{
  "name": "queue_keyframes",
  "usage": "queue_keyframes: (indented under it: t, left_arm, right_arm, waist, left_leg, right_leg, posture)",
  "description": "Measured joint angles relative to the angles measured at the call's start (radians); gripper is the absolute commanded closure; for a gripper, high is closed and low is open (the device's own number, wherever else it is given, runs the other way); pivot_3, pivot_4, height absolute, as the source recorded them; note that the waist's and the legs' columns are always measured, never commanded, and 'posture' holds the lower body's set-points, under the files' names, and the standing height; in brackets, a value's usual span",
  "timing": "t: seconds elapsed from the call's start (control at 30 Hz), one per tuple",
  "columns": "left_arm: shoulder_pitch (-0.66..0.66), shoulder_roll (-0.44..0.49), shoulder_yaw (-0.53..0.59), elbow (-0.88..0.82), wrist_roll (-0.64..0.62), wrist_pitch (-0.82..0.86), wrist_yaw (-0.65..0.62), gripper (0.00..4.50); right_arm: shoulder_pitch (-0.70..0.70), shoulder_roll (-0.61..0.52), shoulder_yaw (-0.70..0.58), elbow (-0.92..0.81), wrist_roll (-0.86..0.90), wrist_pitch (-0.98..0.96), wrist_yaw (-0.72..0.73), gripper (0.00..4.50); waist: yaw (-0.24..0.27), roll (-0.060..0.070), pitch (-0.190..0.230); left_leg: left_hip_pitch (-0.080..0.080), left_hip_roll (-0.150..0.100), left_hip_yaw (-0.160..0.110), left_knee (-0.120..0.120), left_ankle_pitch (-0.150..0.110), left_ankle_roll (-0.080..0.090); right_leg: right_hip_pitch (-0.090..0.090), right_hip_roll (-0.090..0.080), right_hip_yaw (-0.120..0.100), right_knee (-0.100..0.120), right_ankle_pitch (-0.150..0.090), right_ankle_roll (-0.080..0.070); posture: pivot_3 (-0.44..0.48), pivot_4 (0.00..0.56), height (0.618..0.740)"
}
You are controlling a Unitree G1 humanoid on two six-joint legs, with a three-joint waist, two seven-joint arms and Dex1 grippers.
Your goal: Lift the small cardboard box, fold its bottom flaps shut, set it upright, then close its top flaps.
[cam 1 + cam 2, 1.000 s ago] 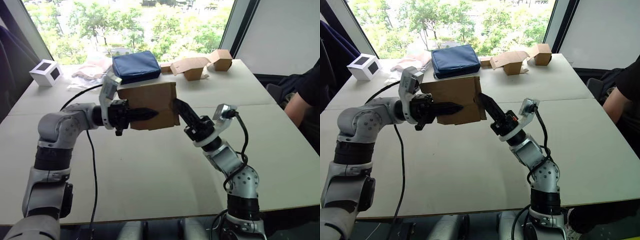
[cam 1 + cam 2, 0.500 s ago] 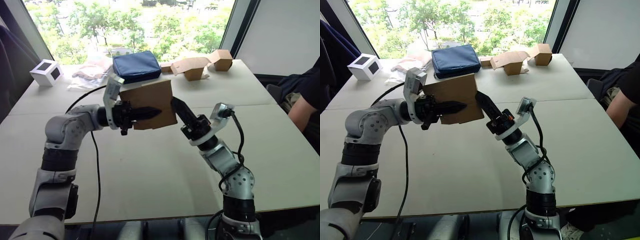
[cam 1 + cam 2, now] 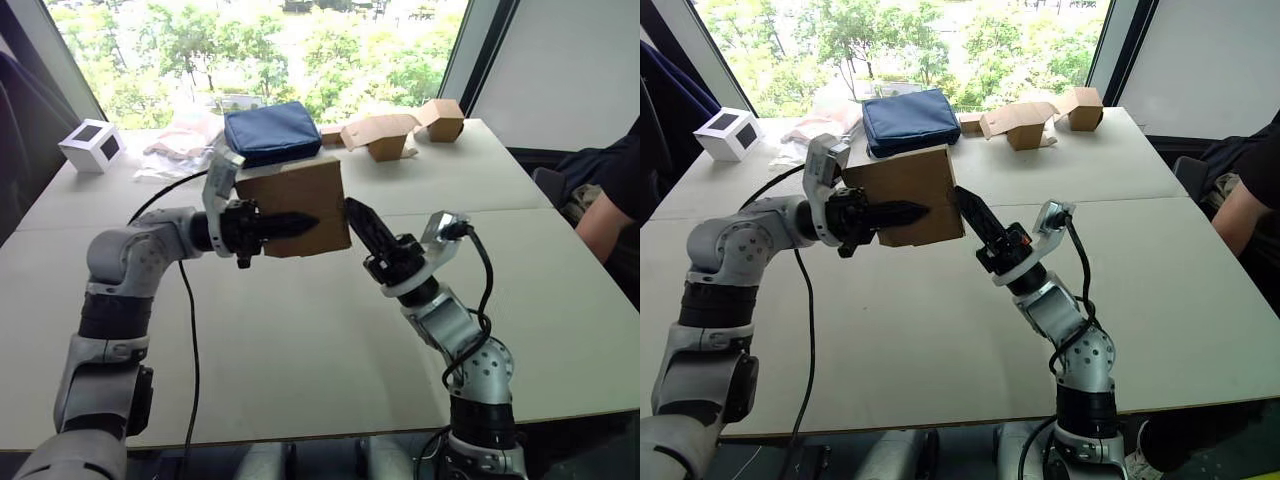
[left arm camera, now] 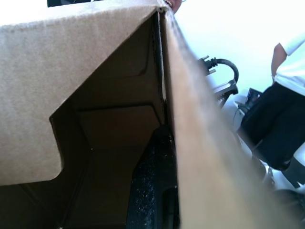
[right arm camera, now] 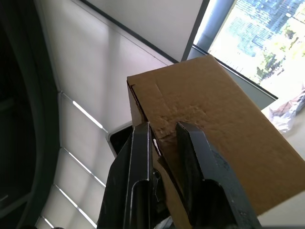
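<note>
The left gripper held the small cardboard box (image 3: 297,205) in the air above the table (image 3: 300,330), well clear of its surface. The left gripper (image 3: 300,223) was clamped on the box wall at the robot's left: one black finger lay flat across the outer brown face, and the left wrist view showed the other finger (image 4: 152,191) inside the box, pressed against the same wall. The right gripper (image 3: 358,220) met the box at its lower right edge. In the right wrist view its two fingers (image 5: 142,157) stood slightly apart and straddled a thin cardboard edge at the corner of the box.

The box hung tilted, its broad face toward the camera. Its interior, seen in the left wrist view, was open, with one flap (image 4: 52,90) angled across the opening.

Farther back on the table lay a blue pouch (image 3: 272,132), directly behind the held box. Crumpled pale wrapping (image 3: 180,145) sat to its left, and a white cube (image 3: 92,145) stood near the far left corner. Other cardboard boxes (image 3: 400,130) with splayed flaps rested at the far right. A seated person (image 3: 610,190) was at the right edge.
</note>
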Motion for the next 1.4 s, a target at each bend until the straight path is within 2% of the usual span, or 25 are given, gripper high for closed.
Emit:
queue_keyframes:
  t: [0.07, 0.13, 0.3, 0.4, 0.53, 0.6, 0.8, 1.13, 1.4]
  left_arm:
    - [-0.001, 0.006, 0.0, 0.0, 0.0, 0.007, -0.009, 4.5]
    - [-0.005, 0.01, -0.002, 0.0, 0.0, 0.009, -0.019, 4.5]
    - [-0.014, 0.024, -0.003, 0.0, -0.001, 0.014, -0.034, 4.5]
    - [-0.014, 0.027, -0.003, 0.0, -0.001, 0.022, -0.04, 4.5]
    - [-0.014, 0.033, -0.003, 0.0, -0.001, 0.028, -0.043, 4.5]
    - [-0.014, 0.034, -0.003, 0.0, -0.001, 0.028, -0.044, 4.5]
    - [-0.014, 0.037, -0.004, -0.001, -0.001, 0.028, -0.049, 4.5]
    - [-0.014, 0.031, -0.044, 0.013, 0.018, 0.011, -0.073, 4.5]
    - [-0.018, 0.023, -0.069, 0.042, 0.042, -0.013, -0.092, 4.5]
  right_arm:
    - [0.0, -0.005, -0.007, 0.0, 0.0, 0.0, -0.003, 2.12]
    - [0.0, -0.008, -0.01, 0.0, 0.0, 0.0, -0.006, 1.44]
    - [0.001, -0.013, -0.026, 0.0, 0.0, -0.006, -0.016, 1.44]
    - [0.013, -0.013, -0.028, 0.0, 0.0, -0.006, -0.019, 2.19]
    - [0.016, -0.013, -0.033, 0.0, 0.0, -0.018, -0.028, 3.82]
    - [0.02, -0.014, -0.034, -0.001, 0.0, -0.02, -0.029, 4.45]
    - [0.032, -0.047, -0.026, -0.039, -0.003, -0.017, -0.029, 4.45]
    - [0.044, -0.114, 0.056, -0.118, -0.064, 0.006, -0.012, 4.45]
    - [0.097, -0.135, 0.056, -0.143, -0.131, -0.021, -0.016, 4.45]
  waist:
    - [0.0, 0.0, 0.0]
    - [0.0, 0.0, 0.0]
    - [-0.001, 0.0, 0.0]
    - [0.0, 0.0, 0.0]
    - [-0.001, 0.0, 0.0]
    - [0.0, 0.0, 0.0]
    - [0.0, 0.0, 0.0]
    - [0.002, 0.0, 0.0]
    - [0.001, 0.0, 0.0]
  left_leg:
    - [0.0, 0.0, 0.0, 0.0, 0.0, 0.0]
    - [0.0, 0.0, 0.0, 0.0, 0.0, 0.0]
    - [0.0, 0.0, 0.0, 0.0, 0.0, 0.0]
    - [0.0, 0.0, 0.0, 0.0, 0.0, 0.0]
    - [0.0, 0.0, 0.0, 0.0, 0.0, 0.0]
    - [0.0, 0.0, 0.0, 0.0, 0.0, 0.0]
    - [0.0, 0.0, 0.0, 0.0, 0.0, 0.0]
    - [0.0, 0.0, 0.0, 0.0, 0.0, 0.0]
    - [0.0, 0.0, 0.0, 0.0, 0.0, 0.0]
  right_leg:
    - [0.0, 0.0, 0.0, 0.0, 0.0, 0.0]
    - [0.0, 0.0, 0.0, 0.0, 0.0, 0.0]
    - [0.0, 0.0, 0.0, 0.0, 0.0, 0.0]
    - [0.0, 0.0, 0.0, 0.0, 0.0, 0.0]
    - [0.0, 0.0, 0.0, 0.0, 0.0, 0.0]
    - [0.0, 0.0, 0.0, 0.0, 0.0, 0.0]
    - [0.0, 0.0, 0.0, 0.0, 0.0, 0.0]
    - [0.0, 0.0, 0.0, 0.0, 0.0, 0.0]
    - [0.0, 0.0, 0.0, 0.0, 0.0, 0.0]
  posture:
    - [0.0, 0.15, 0.74]
    - [0.0, 0.15, 0.74]
    - [0.0, 0.15, 0.74]
    - [0.0, 0.15, 0.74]
    - [0.0, 0.15, 0.74]
    - [0.0, 0.15, 0.74]
    - [0.0, 0.15, 0.74]
    - [0.0, 0.15, 0.74]
    - [0.0, 0.15, 0.74]
